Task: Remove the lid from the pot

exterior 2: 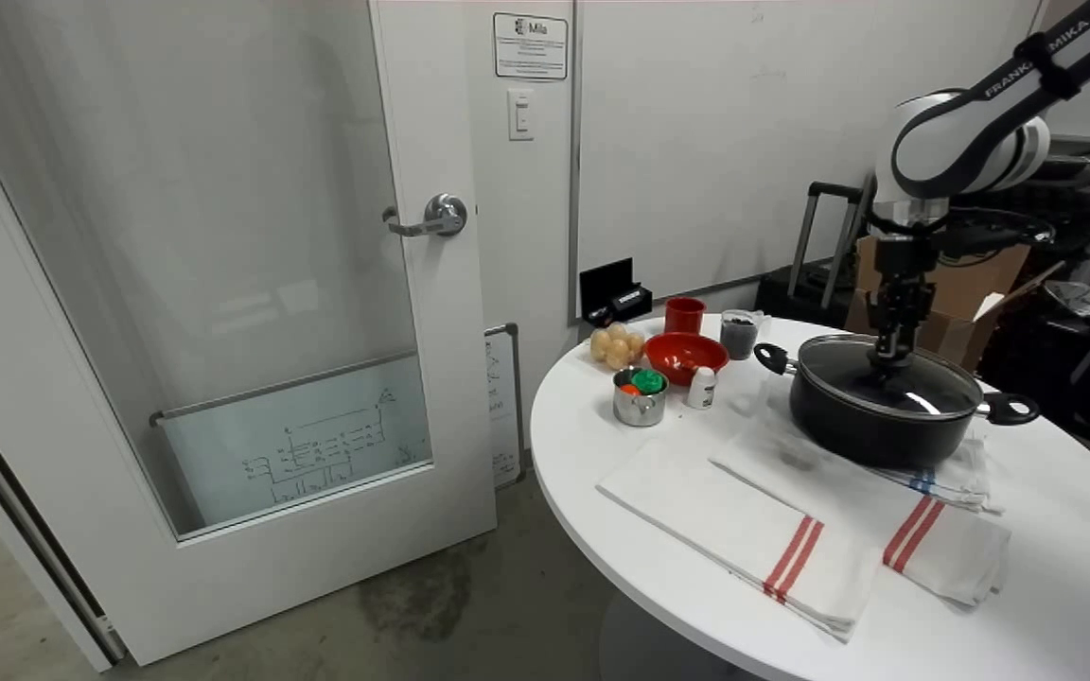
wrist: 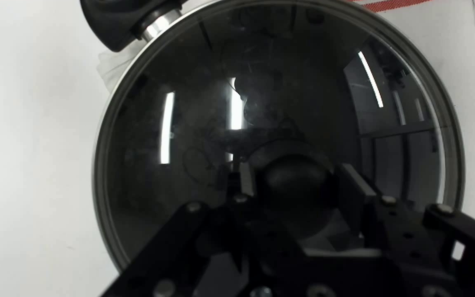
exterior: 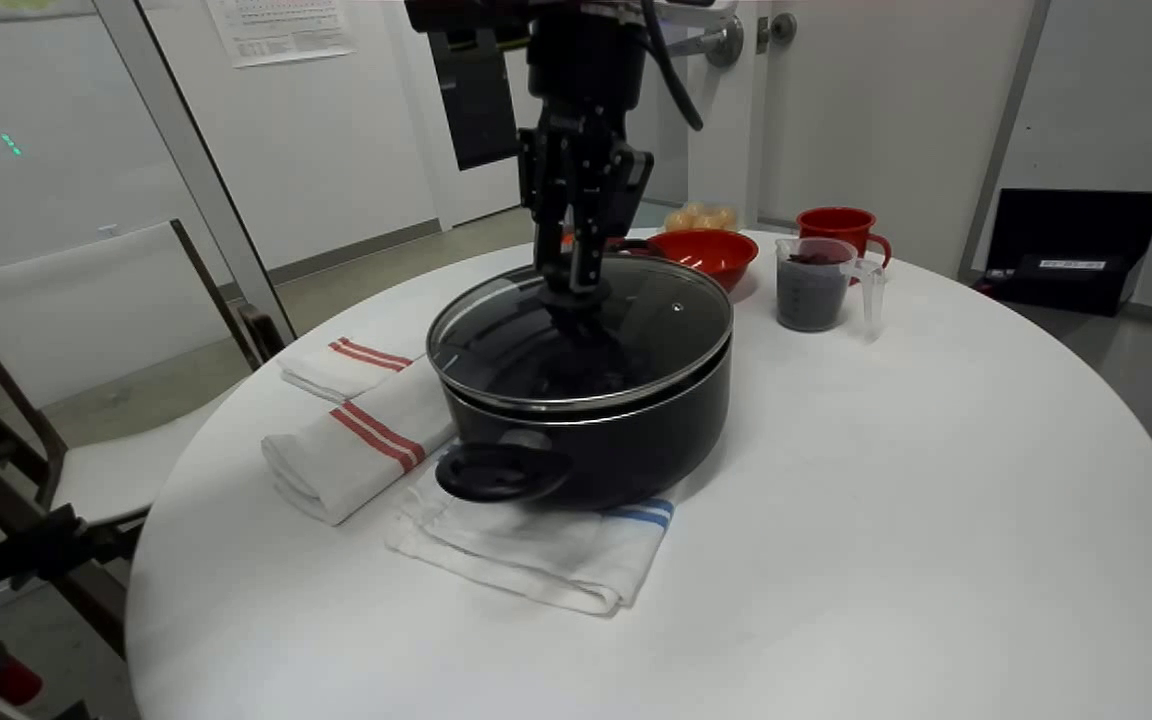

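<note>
The black pot (exterior: 636, 455) stands on a white towel, and its body also shows in an exterior view (exterior 2: 848, 421). The round glass lid (exterior: 656, 335) is over the pot. A thin dark gap shows between the lid's rim and the pot's rim at the front, so the lid looks slightly raised there. My gripper (exterior: 573, 275) points down at the lid's centre, as it also does in an exterior view (exterior 2: 892, 352). In the wrist view the gripper's fingers stand on both sides of the black knob (wrist: 297, 177) and appear closed on it. The pot's inside is hidden.
Folded white towels with red stripes (exterior 2: 791, 539) lie beside the pot. A red bowl (exterior 2: 687, 357), a red mug (exterior 2: 684, 315), a measuring cup (exterior: 811, 290), a metal cup (exterior 2: 640, 407) and a white bottle (exterior 2: 702, 388) stand behind it on the round table (exterior: 886, 520).
</note>
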`<act>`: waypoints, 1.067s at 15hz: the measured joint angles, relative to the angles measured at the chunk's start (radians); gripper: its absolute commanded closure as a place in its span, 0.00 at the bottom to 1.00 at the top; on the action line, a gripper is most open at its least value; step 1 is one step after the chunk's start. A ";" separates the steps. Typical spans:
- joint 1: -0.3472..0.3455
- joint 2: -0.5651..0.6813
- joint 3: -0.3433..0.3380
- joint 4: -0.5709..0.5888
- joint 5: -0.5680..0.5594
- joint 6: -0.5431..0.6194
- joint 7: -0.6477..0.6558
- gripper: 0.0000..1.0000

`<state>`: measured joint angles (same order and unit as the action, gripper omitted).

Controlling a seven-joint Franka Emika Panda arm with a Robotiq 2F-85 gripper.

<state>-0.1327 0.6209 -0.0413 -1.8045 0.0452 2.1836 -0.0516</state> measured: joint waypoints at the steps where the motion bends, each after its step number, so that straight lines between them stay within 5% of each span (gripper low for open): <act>1: 0.000 -0.014 0.002 -0.007 0.000 0.000 -0.001 0.75; 9: 0.024 -0.139 0.043 -0.091 0.000 -0.001 -0.028 0.75; 16: 0.132 -0.140 0.099 -0.070 -0.014 -0.058 -0.030 0.75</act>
<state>-0.0008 0.4807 0.0573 -1.8745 0.0308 2.1258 -0.0814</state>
